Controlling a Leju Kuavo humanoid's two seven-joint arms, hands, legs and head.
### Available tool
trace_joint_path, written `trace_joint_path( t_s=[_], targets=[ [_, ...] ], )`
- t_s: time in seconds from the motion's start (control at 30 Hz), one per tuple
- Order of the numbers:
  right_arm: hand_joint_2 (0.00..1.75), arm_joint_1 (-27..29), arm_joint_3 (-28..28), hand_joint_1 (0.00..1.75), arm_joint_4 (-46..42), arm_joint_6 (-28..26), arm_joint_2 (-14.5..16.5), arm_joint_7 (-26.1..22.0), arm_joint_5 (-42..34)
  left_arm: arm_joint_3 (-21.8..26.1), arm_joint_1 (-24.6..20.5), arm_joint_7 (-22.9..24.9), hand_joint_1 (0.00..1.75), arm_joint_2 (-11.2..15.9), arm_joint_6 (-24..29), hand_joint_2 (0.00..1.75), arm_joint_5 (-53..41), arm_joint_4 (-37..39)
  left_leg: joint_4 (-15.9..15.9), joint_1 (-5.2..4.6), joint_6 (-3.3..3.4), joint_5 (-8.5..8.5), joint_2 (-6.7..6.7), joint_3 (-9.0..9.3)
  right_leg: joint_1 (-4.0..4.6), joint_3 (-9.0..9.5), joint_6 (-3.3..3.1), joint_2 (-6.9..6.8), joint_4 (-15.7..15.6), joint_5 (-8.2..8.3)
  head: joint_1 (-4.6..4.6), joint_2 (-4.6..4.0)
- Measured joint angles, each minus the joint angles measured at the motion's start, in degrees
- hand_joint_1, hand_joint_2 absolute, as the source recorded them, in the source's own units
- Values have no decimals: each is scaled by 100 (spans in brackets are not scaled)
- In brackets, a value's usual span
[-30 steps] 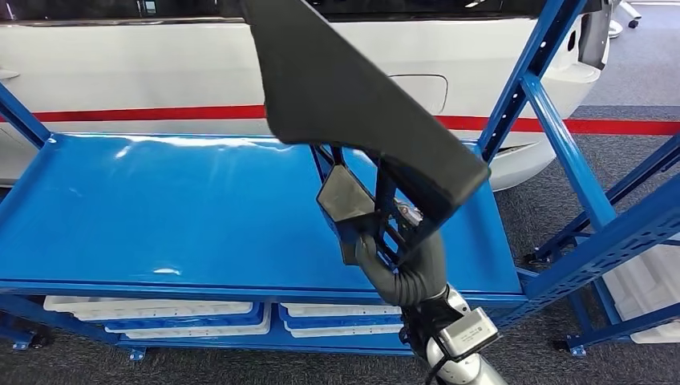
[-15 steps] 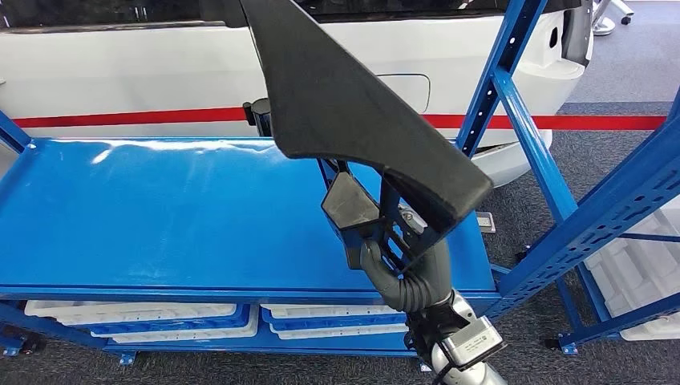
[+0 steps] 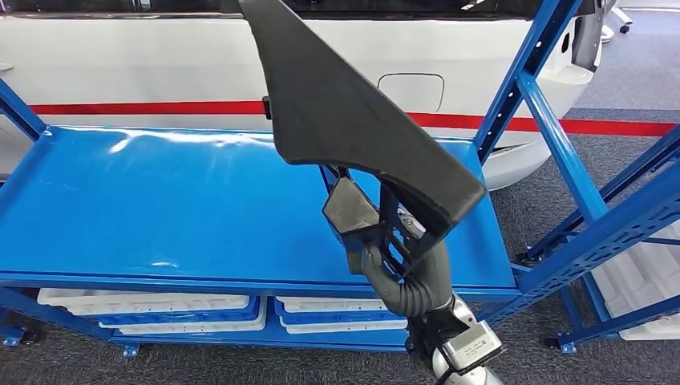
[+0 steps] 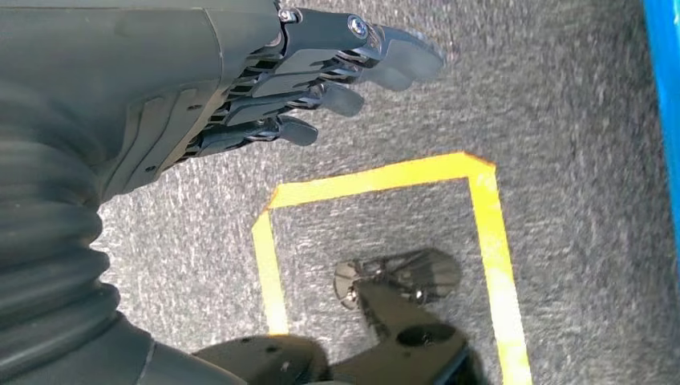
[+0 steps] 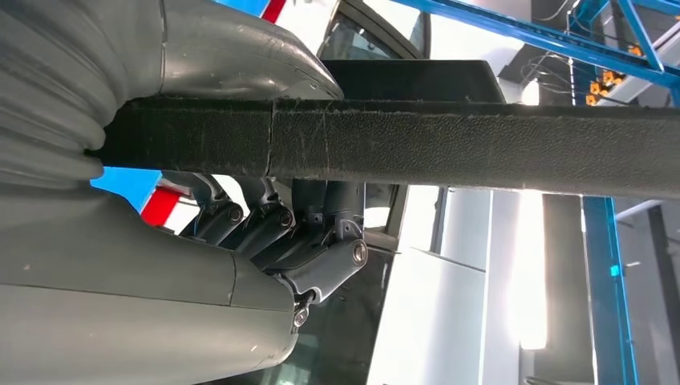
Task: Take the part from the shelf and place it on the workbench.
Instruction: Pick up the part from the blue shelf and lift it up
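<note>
A large black felt-faced part (image 3: 353,120), roughly triangular, stands upright in my right hand (image 3: 401,257), which grips it near its lower end above the front right of the blue workbench top (image 3: 160,208). In the right wrist view the part's edge (image 5: 417,144) runs between the thumb and the dark fingers (image 5: 321,241) of my right hand. My left hand (image 4: 321,80) hangs over grey carpet with its fingers apart and nothing in them.
A white car body (image 3: 144,72) with a red stripe stands behind the workbench. Blue shelf uprights (image 3: 561,152) rise at the right. White trays (image 3: 160,309) lie under the bench top. Yellow floor tape (image 4: 481,241) marks the carpet below my left hand.
The whole picture has swayed slightly sideways and back, so the camera moved. The part stays held upright in my right hand over the bench's front right.
</note>
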Motion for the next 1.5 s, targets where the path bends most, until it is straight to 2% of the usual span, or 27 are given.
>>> trace_joint_path(
  t_s=[0.07,0.1,0.17,0.27,0.33,0.4,0.43,0.47,0.5,0.57,0.63,0.73,0.77,0.83,0.9,0.93,0.97,1.0,1.07,1.13,1.17,1.23,1.3,1.4,1.43,1.47,1.5],
  targets=[
    [175,14,1,175,-4,1,-1,-9,9,0,3,-8,0,-16,-3,175,-1,0,8,-13,-24,10,-6,0,11,442,42,-6,-806,258,1,1],
    [175,20,1,175,-9,3,-1,-15,13,0,1,-14,0,-24,-3,175,-1,0,13,-25,-43,16,-7,-4,22,603,20,-10,-1100,345,-2,1],
    [175,43,1,175,-19,13,-3,-22,17,1,-1,-21,0,-33,-4,175,-1,0,16,-41,-98,37,-5,-17,52,704,-59,-11,-1301,409,-9,1],
    [175,75,1,175,-25,23,-7,-25,19,3,1,-24,0,-37,-7,175,-1,0,94,-16,-188,-22,-3,-57,13,704,-171,-18,-1343,486,-11,1],
    [175,86,2,175,-28,25,-5,-26,19,4,3,-23,0,-38,-8,175,-1,0,564,5,-241,-365,-3,-231,-24,700,-230,-33,-1364,523,-23,1],
    [175,104,2,175,-27,26,-5,-27,18,4,7,-20,0,-41,-14,175,-3,2,1293,32,-293,-764,-1,-497,-18,681,-248,-45,-1359,539,-29,0],
    [175,114,2,175,-27,27,-5,-27,19,4,10,-15,0,-42,-19,175,-4,3,1528,49,-314,-853,0,-566,-16,672,-251,-49,-1355,549,-27,0],
    [175,120,3,175,-26,30,-5,-27,24,4,13,-8,0,-42,-22,175,-9,4,1556,69,-331,-828,1,-535,-18,665,-247,-50,-1349,557,-28,-1],
    [175,124,5,175,-26,33,-4,-27,31,4,14,1,0,-42,-22,175,-19,4,1372,94,-346,-711,2,-399,-24,662,-243,-49,-1341,564,-29,0],
    [175,126,8,175,-26,38,5,-27,50,4,8,13,0,-44,-15,175,-41,5,647,140,-382,-402,-4,34,-22,649,-221,-45,-1307,568,-31,0],
    [175,122,8,175,-26,39,16,-26,63,4,0,19,0,-51,-11,175,-55,6,170,137,-365,-260,-27,256,-1,597,-152,-42,-1267,587,-29,1],
    [175,127,9,175,-26,41,19,-27,72,4,-1,22,0,-54,-11,175,-58,7,94,72,-216,-180,-36,177,-24,508,-10,-41,-1271,650,-24,0],
    [175,128,9,175,-26,41,18,-27,72,4,0,23,0,-52,-10,175,-58,6,80,60,-149,-135,-30,139,-37,454,6,-40,-1222,599,-23,0],
    [175,128,8,175,-26,41,17,-27,72,4,-3,24,0,-49,-10,175,-60,5,58,50,-25,-38,-12,37,-44,258,-36,-36,-823,284,-3,1],
    [175,130,8,175,-26,41,16,-27,72,4,-7,24,0,-46,-12,175,-60,4,59,22,34,56,-5,-94,-29,9,-96,-35,-98,-131,18,1],
    [175,131,8,175,-26,40,15,-27,72,4,-7,24,0,-46,-14,175,-60,4,60,7,43,107,-2,-163,-24,-53,-98,-35,186,-253,20,1],
    [175,132,8,175,-26,40,14,-27,72,4,-7,24,0,-46,-16,175,-60,4,61,-6,45,158,1,-231,-18,-27,-80,-35,296,-286,19,1],
    [175,134,7,175,-26,39,13,-27,72,4,-7,24,0,-47,-18,175,-61,4,61,-15,42,212,3,-300,-8,108,-49,-35,193,-234,19,1],
    [175,131,7,175,-27,39,13,-27,71,4,-9,24,0,-51,-14,175,-67,4,64,-22,21,326,-2,-424,29,651,-16,-36,-511,-57,19,1],
    [175,139,4,175,-38,39,14,-28,68,4,-7,27,0,-63,-4,175,-83,4,59,-32,-30,440,-8,-496,81,1141,-50,-39,-1229,7,14,1],
    [175,150,1,175,-46,39,14,-32,63,4,-6,32,0,-70,2,175,-96,4,48,-30,-63,496,-7,-505,103,1237,-78,-37,-1398,7,19,0],
    [175,186,-17,175,-59,50,14,-44,40,3,2,49,0,-82,15,175,-136,5,6,-18,-141,596,-4,-508,101,1179,-138,-32,-1449,87,32,0],
    [175,212,-36,175,-66,69,18,-55,19,2,8,62,0,-87,29,175,-164,8,108,2,-209,413,0,-569,54,1098,-229,-42,-1476,209,33,0],
    [175,250,-50,175,-70,85,25,-62,11,1,21,69,0,-90,36,175,-173,9,963,38,-289,-436,0,-751,32,927,-320,-59,-1485,398,13,1],
    [175,262,-52,175,-70,86,25,-62,11,1,22,69,0,-91,36,175,-175,9,1302,54,-316,-592,0,-782,36,861,-317,-61,-1480,462,12,1],
    [175,272,-54,175,-70,87,24,-62,11,0,22,69,0,-92,35,175,-176,9,1527,73,-343,-610,1,-758,36,791,-303,-64,-1472,524,13,1],
    [175,281,-55,175,-70,87,24,-62,11,0,21,69,0,-92,34,175,-177,9,1570,97,-367,-516,2,-648,33,718,-282,-64,-1460,582,12,0]
  ],
)
